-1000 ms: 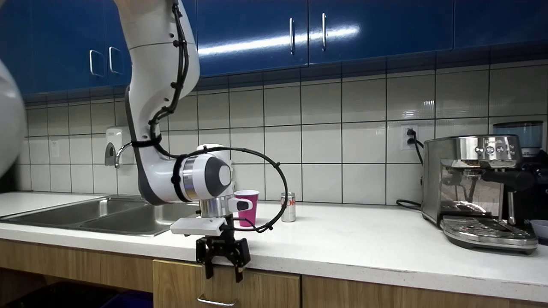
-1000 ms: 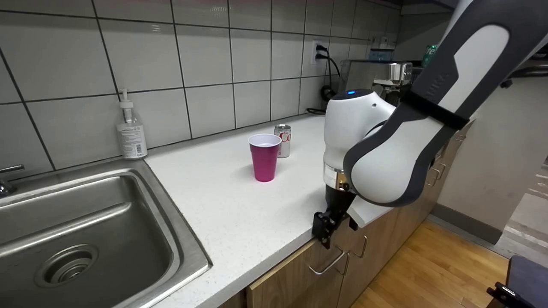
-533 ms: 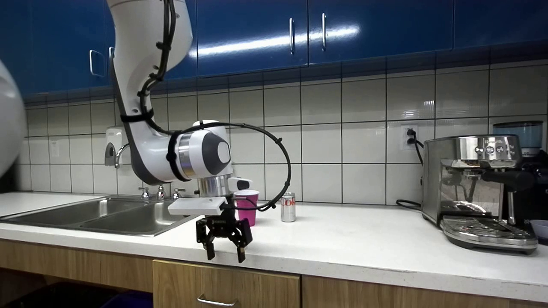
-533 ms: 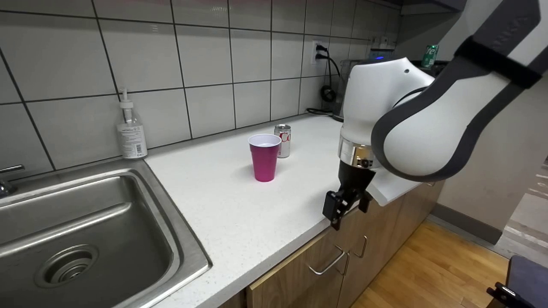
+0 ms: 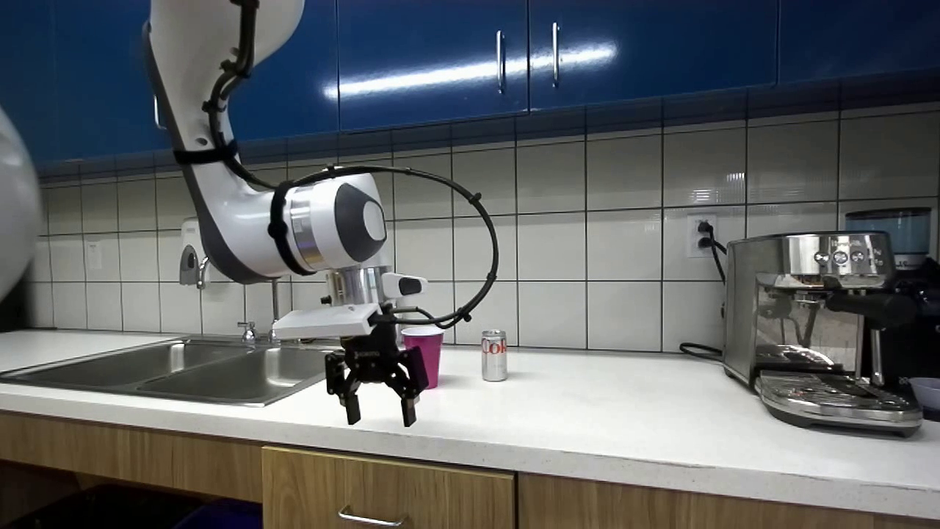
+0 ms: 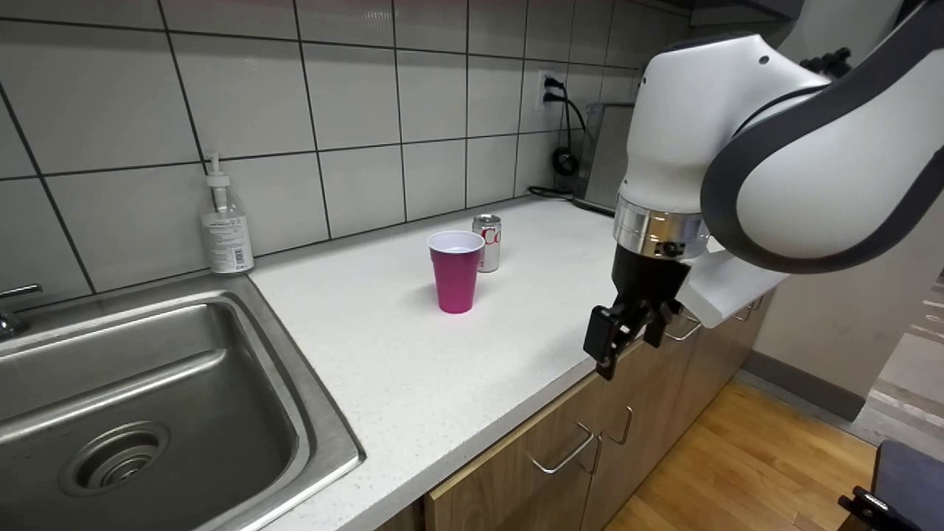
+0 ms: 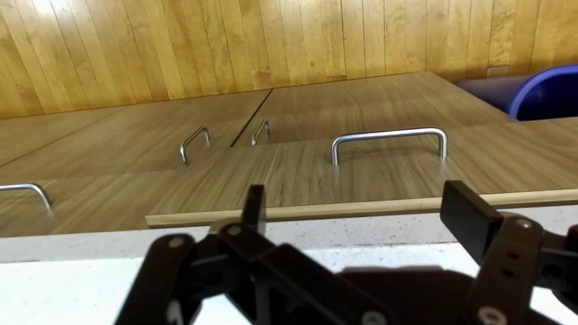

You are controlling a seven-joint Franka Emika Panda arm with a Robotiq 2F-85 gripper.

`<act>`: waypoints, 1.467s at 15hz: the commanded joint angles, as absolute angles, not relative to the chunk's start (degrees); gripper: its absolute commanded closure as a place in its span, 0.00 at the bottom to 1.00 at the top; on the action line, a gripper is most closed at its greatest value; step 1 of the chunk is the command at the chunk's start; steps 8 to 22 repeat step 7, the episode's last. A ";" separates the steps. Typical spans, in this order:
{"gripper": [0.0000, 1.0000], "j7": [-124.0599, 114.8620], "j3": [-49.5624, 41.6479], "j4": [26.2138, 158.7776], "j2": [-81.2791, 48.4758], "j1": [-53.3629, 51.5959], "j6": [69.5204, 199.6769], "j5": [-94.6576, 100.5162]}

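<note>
My gripper hangs pointing down near the front edge of the white counter, its jaws wide apart with nothing between them. In the wrist view the two black fingers frame the counter's edge and a wooden drawer front with a silver bar handle. The drawer front stands slightly out from under the counter, and the gripper is above it, touching nothing. A pink cup stands upright on the counter, partly behind the gripper in an exterior view. Beside it is a silver soda can.
A steel sink is set into the counter beside the cup, with a soap bottle behind it. An espresso machine stands further along. Blue cabinets hang overhead. A blue bin sits below the counter.
The arm and gripper have risen, from in front of the drawer's top to above the counter edge. The jaws have stayed open. Cup, can and drawer have not moved.
</note>
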State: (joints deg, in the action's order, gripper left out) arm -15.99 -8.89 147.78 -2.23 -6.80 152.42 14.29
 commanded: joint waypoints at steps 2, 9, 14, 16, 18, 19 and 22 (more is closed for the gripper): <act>0.00 -15.98 -6.17 148.13 -1.53 -4.06 152.09 14.35; 0.00 -16.03 -6.17 148.30 -1.52 -4.05 152.08 14.36; 0.00 -16.03 -6.17 148.30 -1.52 -4.05 152.08 14.36; 0.00 -16.03 -6.17 148.30 -1.52 -4.05 152.08 14.36; 0.00 -16.03 -6.17 148.30 -1.52 -4.05 152.08 14.36; 0.00 -16.03 -6.17 148.30 -1.52 -4.05 152.08 14.36; 0.00 -16.03 -6.17 148.30 -1.52 -4.05 152.08 14.36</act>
